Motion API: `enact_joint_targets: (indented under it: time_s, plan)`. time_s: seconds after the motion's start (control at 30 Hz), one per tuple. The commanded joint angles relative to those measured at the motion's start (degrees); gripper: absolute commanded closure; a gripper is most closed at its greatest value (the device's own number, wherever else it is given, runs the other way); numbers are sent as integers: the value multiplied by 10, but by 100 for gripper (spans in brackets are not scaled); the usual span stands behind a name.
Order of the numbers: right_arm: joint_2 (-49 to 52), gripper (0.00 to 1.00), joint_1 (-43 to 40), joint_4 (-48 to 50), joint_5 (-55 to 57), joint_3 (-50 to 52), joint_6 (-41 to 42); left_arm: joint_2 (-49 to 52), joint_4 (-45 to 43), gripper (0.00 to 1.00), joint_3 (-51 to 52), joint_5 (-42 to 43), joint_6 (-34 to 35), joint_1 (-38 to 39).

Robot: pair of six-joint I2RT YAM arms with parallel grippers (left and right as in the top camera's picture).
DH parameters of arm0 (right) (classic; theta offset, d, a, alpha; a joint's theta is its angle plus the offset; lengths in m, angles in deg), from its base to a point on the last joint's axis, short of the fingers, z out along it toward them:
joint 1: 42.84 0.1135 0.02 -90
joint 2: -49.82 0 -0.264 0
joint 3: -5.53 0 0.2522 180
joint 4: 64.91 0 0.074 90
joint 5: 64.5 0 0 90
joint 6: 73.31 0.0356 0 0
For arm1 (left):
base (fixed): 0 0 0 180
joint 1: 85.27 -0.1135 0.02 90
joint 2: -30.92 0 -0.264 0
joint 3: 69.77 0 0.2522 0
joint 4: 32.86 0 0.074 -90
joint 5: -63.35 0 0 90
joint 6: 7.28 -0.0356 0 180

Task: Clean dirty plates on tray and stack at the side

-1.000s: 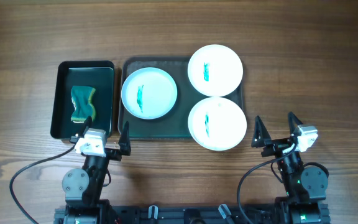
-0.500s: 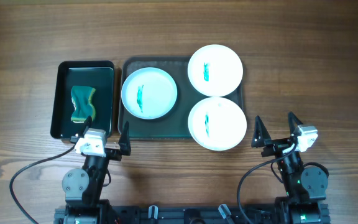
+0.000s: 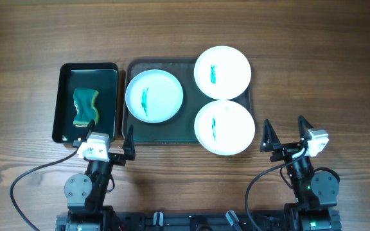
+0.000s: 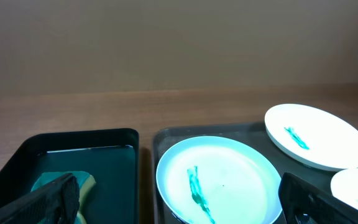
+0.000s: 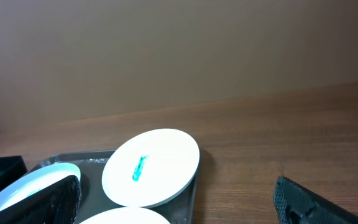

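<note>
Wood-grain tabletop (image 3: pixel 313 51) from overhead: three plates (image 3: pixel 154 96) lie on one tray (image 3: pixel 172 133), each with a teal smear, so we judge that cleaning has not begun. The left claw (image 3: pixel 105 140) and right claw (image 3: pixel 285 133) stand spread wide and empty, the tray ahead and between them. One bin (image 3: pixel 60 102) holding one sponge (image 3: pixel 85 107) sits just ahead of the left claw.

From the left wrist, the sponge lies ahead-left and a plate straight ahead.

From the right wrist, a smeared plate lies ahead-left.

Next, we think, the left claw must reach into the bin and close on the sponge.
</note>
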Motion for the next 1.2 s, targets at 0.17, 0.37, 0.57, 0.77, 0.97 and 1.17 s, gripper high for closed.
enact_joint_targets:
  time_s: [0.17, 0.37, 0.57, 0.77, 0.97, 1.17]
  plan:
    - [-5, 0, 2, 3, 10, 1, 11, -3, -3, 0, 6, -4, 6, -5]
    - [15, 0, 2, 0, -6, -35, 10, -2, 3, 0, -26, -4, 43, -5]
    - [153, 0, 2, -23, -48, -146, -7, 78, 132, 0, -181, -6, 45, -5]
    - [408, 0, 2, -265, -82, -431, -35, 329, 327, 0, -486, 8, 77, -5]
    - [610, 0, 2, -478, -100, -652, -22, 614, 601, 0, -772, 66, 74, -5]
    - [742, 24, 59, -414, -206, -657, 61, 744, 603, 0, -775, 75, 74, -4]
